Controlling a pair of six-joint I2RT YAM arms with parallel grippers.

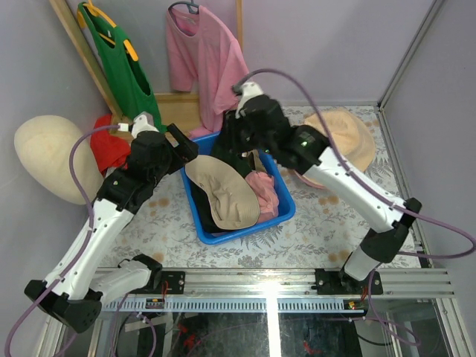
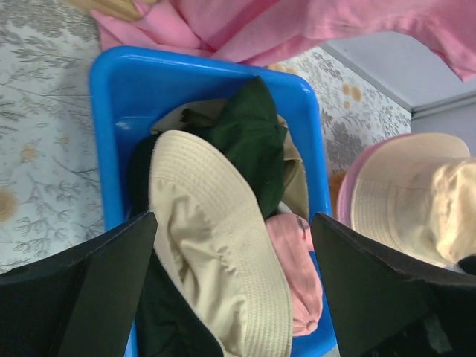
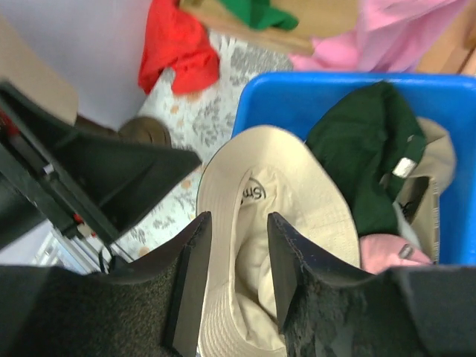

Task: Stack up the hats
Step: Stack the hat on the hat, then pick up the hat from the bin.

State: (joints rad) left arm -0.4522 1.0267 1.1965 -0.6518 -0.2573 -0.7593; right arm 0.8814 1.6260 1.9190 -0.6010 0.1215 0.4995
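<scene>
OVER THE BLUE BIN: My left pincer (image 2: 234, 217) hangs above the blue bin (image 2: 111, 111), jaws spread wide with nothing in them. My right pincer (image 3: 238, 217), poised over the same bin, has its jaws only partly apart and looks empty too. Directly beneath both lies the cream bucket hat (image 2: 216, 253), turned crown-down so its lining shows (a label is visible inside), on top of the bin's pile. Under it sit a dark green cap (image 2: 249, 137) toward the bin's far end and a pink cap (image 2: 297, 260) against its right wall.

I judge the step in hand to be fetching this top hat for the stack of hats (image 1: 342, 134) begun on the table just right of the bin, a cream hat over a pink-brimmed one. The next move, I reckon, calls for one pincer to drop onto the brim, pinch that fabric alone and lift it clear of the right wall. In the way, my two wrists crowd the same space, and the pink T-shirt (image 1: 208, 59) hangs down to the bin's far edge. Farther off, left of the bin, are a red cloth (image 1: 108, 152), the cream mannequin head (image 1: 44, 156) and a green T-shirt (image 1: 119, 63).
</scene>
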